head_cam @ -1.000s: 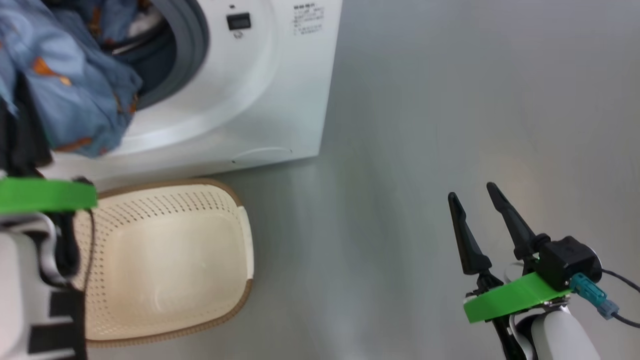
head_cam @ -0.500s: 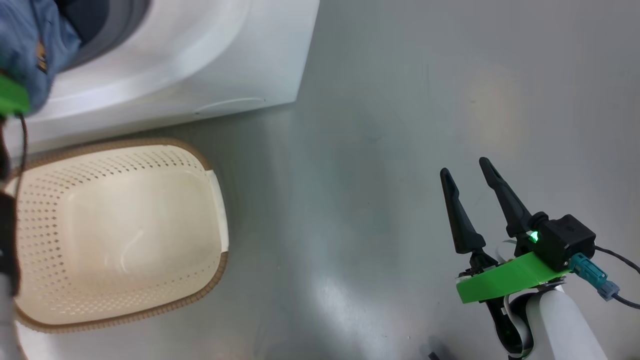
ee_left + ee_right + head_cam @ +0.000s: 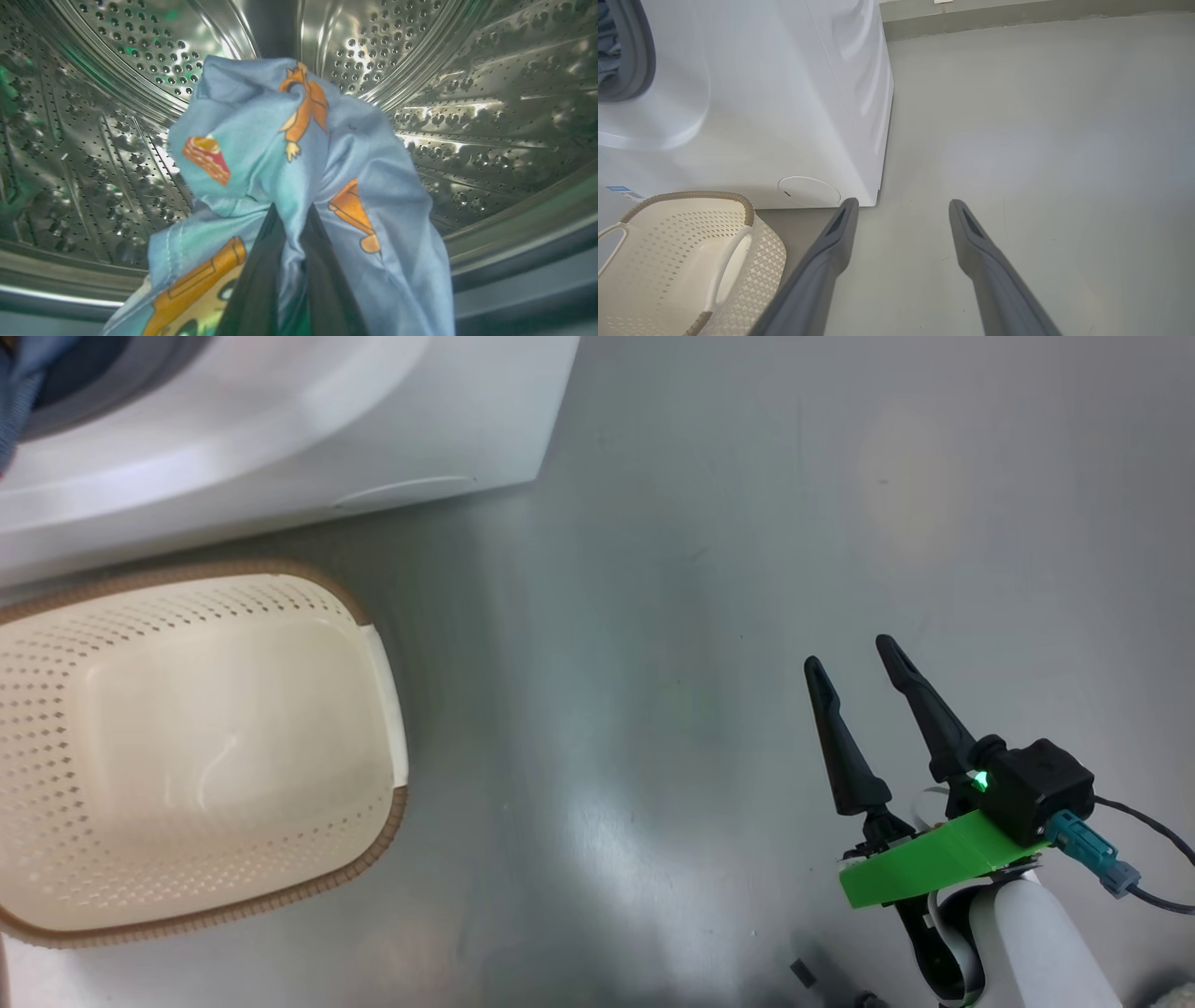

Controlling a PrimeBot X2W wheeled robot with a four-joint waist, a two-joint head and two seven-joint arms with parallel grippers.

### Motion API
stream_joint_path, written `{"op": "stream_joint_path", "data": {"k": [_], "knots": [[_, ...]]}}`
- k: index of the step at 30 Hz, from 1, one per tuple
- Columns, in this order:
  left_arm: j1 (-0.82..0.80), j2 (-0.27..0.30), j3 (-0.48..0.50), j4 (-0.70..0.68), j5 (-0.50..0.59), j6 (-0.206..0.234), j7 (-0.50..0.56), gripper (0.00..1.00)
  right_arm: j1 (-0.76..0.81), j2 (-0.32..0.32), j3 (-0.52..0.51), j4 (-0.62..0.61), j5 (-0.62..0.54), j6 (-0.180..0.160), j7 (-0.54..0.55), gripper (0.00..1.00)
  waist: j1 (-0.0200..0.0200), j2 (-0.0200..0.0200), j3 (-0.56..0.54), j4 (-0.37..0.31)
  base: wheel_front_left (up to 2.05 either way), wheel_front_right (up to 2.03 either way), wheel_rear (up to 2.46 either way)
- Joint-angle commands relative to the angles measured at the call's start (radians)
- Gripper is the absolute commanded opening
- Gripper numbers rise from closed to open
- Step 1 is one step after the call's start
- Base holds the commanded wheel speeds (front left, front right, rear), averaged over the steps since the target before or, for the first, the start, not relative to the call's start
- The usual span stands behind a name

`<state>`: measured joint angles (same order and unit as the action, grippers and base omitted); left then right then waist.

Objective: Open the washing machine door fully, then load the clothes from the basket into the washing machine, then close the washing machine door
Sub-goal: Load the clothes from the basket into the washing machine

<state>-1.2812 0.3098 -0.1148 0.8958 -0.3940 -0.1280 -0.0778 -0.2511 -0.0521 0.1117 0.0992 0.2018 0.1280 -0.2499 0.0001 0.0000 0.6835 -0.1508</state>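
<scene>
One bundle of clothes [image 3: 289,140] is pinched in the closed left end effector [image 3: 292,215], draping forward along the fingers into the drum [image 3: 467,116], so letting go should drop it inside. Right end effector [image 3: 848,651] hangs open and empty over the floor [image 3: 700,569], well right of the empty basket [image 3: 187,625] and the washer [image 3: 280,439].
</scene>
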Motion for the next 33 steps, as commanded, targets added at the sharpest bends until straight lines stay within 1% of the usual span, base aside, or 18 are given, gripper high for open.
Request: {"op": "stream_joint_path", "data": {"k": [1, 5, 10, 12, 14, 17, 20, 23, 27, 29, 31, 32, 33], "knots": [[-0.025, 0.053, 0.003, -0.007, -0.002, -0.003, 0.005, 0.0, 0.008, 0.002, 0.021, -0.022, 0.014, 0.003, -0.012, 1.0, -0.0001, 0.0, 0.021, -0.005, 0.0, 0.0, 0.0], [-0.073, 0.051, -0.027, 0.032, 0.003, -0.003, -0.023, 0.0, 0.017, 0.002, 0.022, -0.026, 0.016, 0.003, -0.012, 1.0, -0.0001, 0.0, 0.055, -0.004, 0.0, 0.0, 0.0], [-0.132, 0.06, -0.057, 0.043, 0.027, -0.003, -0.134, 0.0, 0.015, 0.002, 0.038, -0.034, 0.029, 0.003, -0.012, 1.0, -0.0001, 0.0, 0.096, -0.011, 0.0, 0.0, 0.0], [-0.152, 0.07, -0.067, 0.022, 0.044, -0.003, -0.168, 0.0, 0.012, 0.002, 0.047, -0.036, 0.038, 0.003, -0.012, 1.0, -0.0001, 0.0, 0.11, -0.018, 0.0, 0.0, 0.0], [-0.166, 0.081, -0.072, -0.021, 0.057, -0.003, -0.181, 0.0, 0.009, 0.002, 0.05, -0.039, 0.043, 0.003, -0.012, 1.0, -0.0001, 0.0, 0.126, -0.023, 0.0, 0.0, 0.0], [-0.168, 0.102, -0.043, -0.185, 0.093, -0.003, -0.183, 0.0, 0.001, 0.002, 0.051, -0.043, 0.05, 0.003, -0.012, 1.0, -0.0001, 0.0, 0.149, -0.028, 0.0, 0.0, 0.0], [-0.132, 0.105, 0.004, -0.348, 0.143, -0.002, -0.184, 0.0, -0.006, 0.002, 0.055, -0.041, 0.056, 0.003, -0.012, 1.0, -0.0001, 0.0, 0.157, -0.033, 0.0, 0.0, 0.0], [-0.092, 0.097, 0.046, -0.458, 0.186, -0.002, -0.184, 0.0, -0.012, 0.002, 0.063, -0.037, 0.063, 0.003, -0.012, 1.0, -0.0001, 0.0, 0.158, -0.037, 0.0, 0.0, 0.0], [-0.052, 0.08, 0.083, -0.523, 0.209, -0.002, -0.184, 0.0, -0.017, 0.002, 0.071, -0.032, 0.069, 0.003, -0.012, 1.0, -0.0001, 0.0, 0.153, -0.038, 0.0, 0.0, 0.0], [-0.039, 0.078, 0.084, -0.516, 0.212, -0.002, -0.184, 0.0, -0.017, 0.002, 0.071, -0.03, 0.07, 0.003, -0.012, 1.0, -0.0001, 0.0, 0.151, -0.038, 0.0, 0.0, 0.0], [-0.03, 0.074, 0.09, -0.472, 0.205, -0.002, -0.184, 0.0, -0.018, 0.002, 0.071, -0.026, 0.069, 0.003, -0.012, 1.0, -0.0001, 0.0, 0.146, -0.036, 0.0, 0.0, 0.0], [-0.026, 0.072, 0.092, -0.443, 0.202, -0.002, -0.184, 0.44, -0.017, 0.002, 0.071, -0.023, 0.069, 0.003, -0.012, 1.0, -0.0001, 0.0, 0.142, -0.036, 0.0, 0.0, 0.0], [-0.024, 0.067, 0.093, -0.405, 0.193, -0.002, -0.184, 1.0, -0.016, 0.002, 0.071, -0.021, 0.069, 0.003, -0.012, 1.0, -0.0001, 0.0, 0.138, -0.034, 0.0, 0.0, 0.0]]}}
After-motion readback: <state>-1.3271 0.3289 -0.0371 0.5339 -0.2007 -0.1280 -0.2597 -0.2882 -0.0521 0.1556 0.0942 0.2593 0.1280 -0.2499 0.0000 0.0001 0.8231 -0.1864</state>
